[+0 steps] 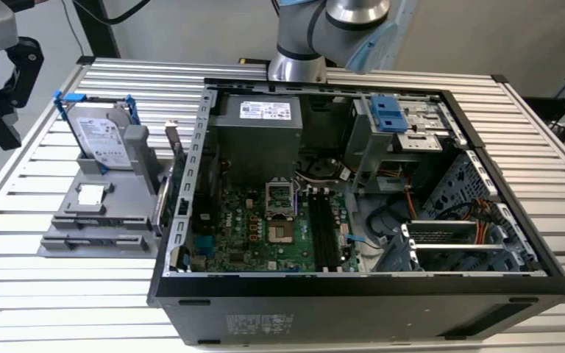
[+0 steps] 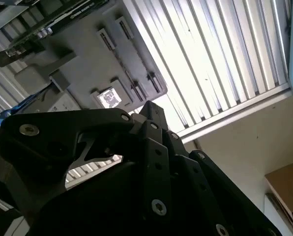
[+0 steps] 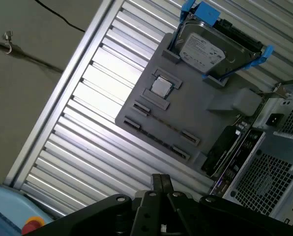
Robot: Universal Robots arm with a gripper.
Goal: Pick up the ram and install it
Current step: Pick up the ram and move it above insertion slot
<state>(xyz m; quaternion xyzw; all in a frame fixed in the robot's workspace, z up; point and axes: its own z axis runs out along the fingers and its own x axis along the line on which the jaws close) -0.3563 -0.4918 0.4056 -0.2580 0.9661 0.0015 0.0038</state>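
Note:
The ram [image 3: 228, 147] is a thin dark stick with black chips. It stands on edge in the slotted holders at the front of the grey fixture [image 3: 186, 118]; in the exterior view the ram [image 1: 177, 158] is a narrow dark sliver there. My gripper [image 1: 6, 136] hangs at the exterior view's far left, above the table's edge and well clear of the fixture. In the first wrist view the fingertips of the gripper [image 3: 161, 184] meet, shut on nothing. The long black slots [image 1: 324, 232] run across the green motherboard inside the case.
A silver hard drive in a blue frame [image 1: 104, 136] leans at the fixture's back, and a small square chip [image 1: 91, 195] sits in its middle. The open black case [image 1: 361, 294] takes up the middle of the slatted aluminium table [image 1: 27, 294]. The arm's base [image 1: 297, 66] stands behind the case.

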